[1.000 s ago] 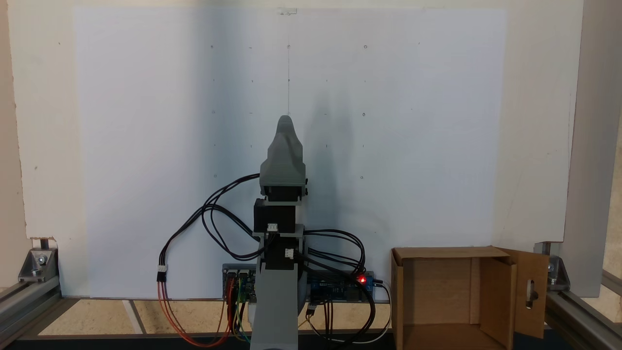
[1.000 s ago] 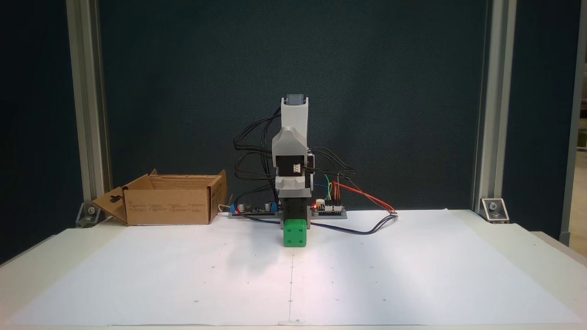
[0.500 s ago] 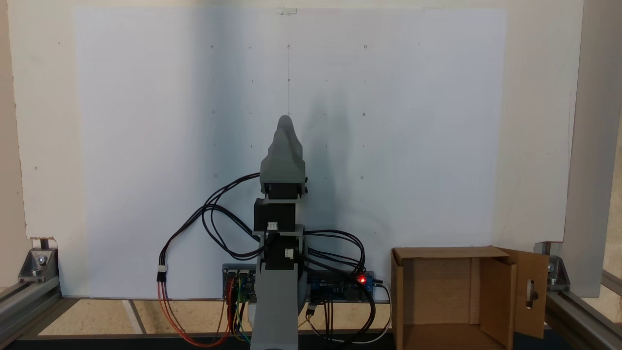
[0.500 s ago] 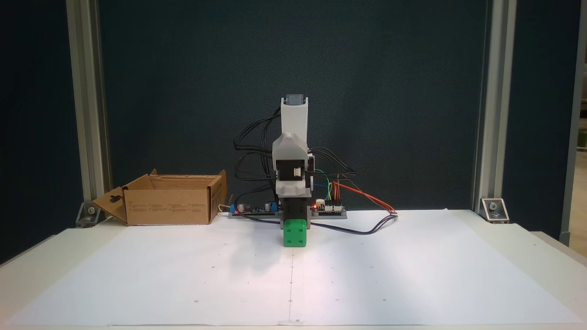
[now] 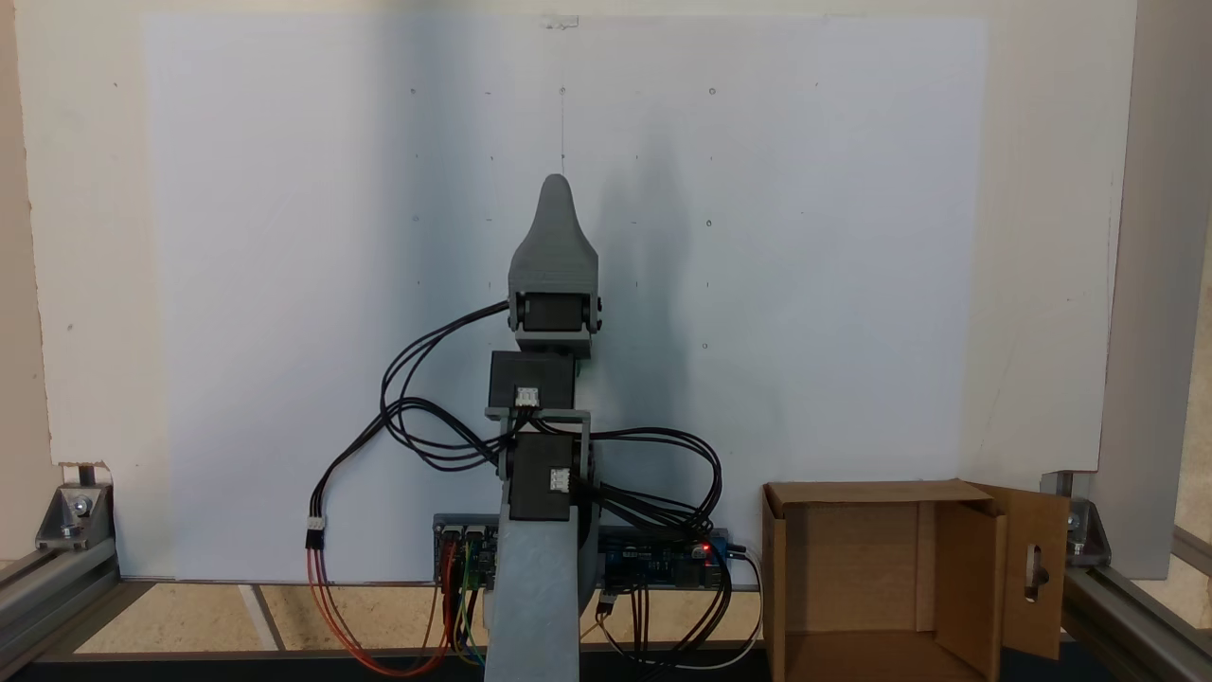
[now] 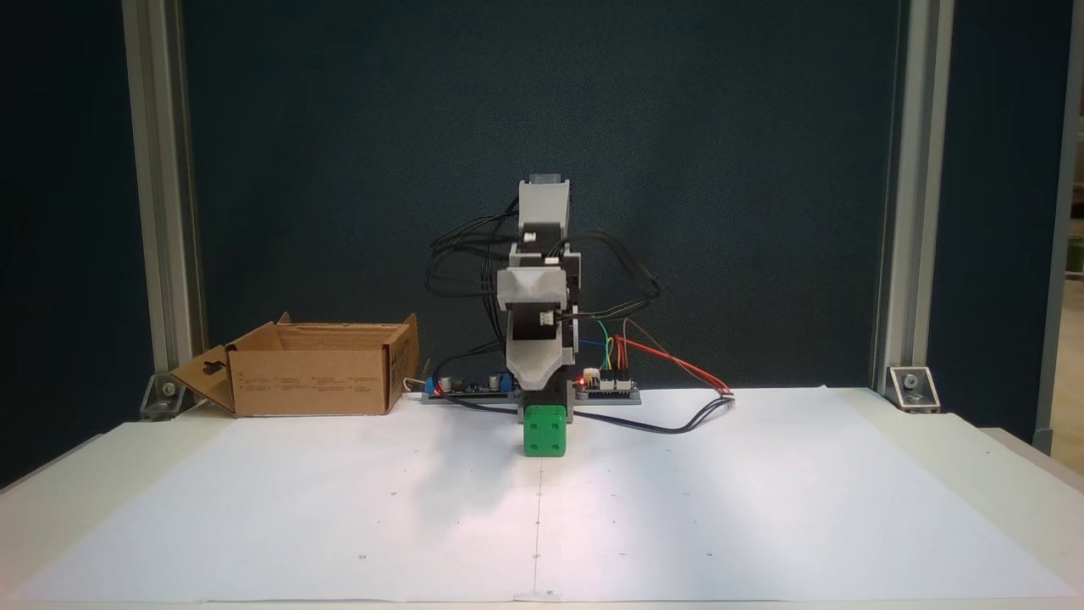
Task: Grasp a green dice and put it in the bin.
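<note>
A: Green dice (image 6: 544,430) sits on the white paper (image 6: 677,500), right beneath the gripper (image 6: 537,379).
B: Jaws? Can't tell. Cardboard bin (image 6: 313,370) stands well left.

We see the arm (image 5: 538,568) rising from its base at the bottom centre of a fixed view, its grey lower link upright, with black servos stacked above it. We note the wrist folds forward, and the gripper (image 5: 555,185) extends ahead of the wrist, tapering to a single rounded tip. In the other fixed view, we see the gripper (image 6: 536,385) pointing downward below the wrist servo, its grey shell narrowing toward the tip. The jaws lie one behind the other; we cannot read their gap.
</note>
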`<state>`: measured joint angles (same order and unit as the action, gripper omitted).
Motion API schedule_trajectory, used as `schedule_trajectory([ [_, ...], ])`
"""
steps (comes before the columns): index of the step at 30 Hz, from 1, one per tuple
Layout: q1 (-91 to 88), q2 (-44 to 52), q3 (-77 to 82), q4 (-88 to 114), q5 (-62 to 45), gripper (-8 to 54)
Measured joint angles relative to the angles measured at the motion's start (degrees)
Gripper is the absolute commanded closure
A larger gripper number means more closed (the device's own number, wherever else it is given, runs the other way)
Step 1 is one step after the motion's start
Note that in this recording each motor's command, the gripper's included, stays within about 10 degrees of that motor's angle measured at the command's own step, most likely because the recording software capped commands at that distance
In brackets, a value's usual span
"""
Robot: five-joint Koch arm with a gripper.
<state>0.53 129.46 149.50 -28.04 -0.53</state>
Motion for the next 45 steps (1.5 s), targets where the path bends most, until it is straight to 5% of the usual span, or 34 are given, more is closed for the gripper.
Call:
schedule_trajectory([
  [25, -1.49, -3.87, -43.68, 89.56, 4.39, 2.3],
  [45, -5.01, -4.92, -36.12, 94.75, 5.45, 0.8],
])
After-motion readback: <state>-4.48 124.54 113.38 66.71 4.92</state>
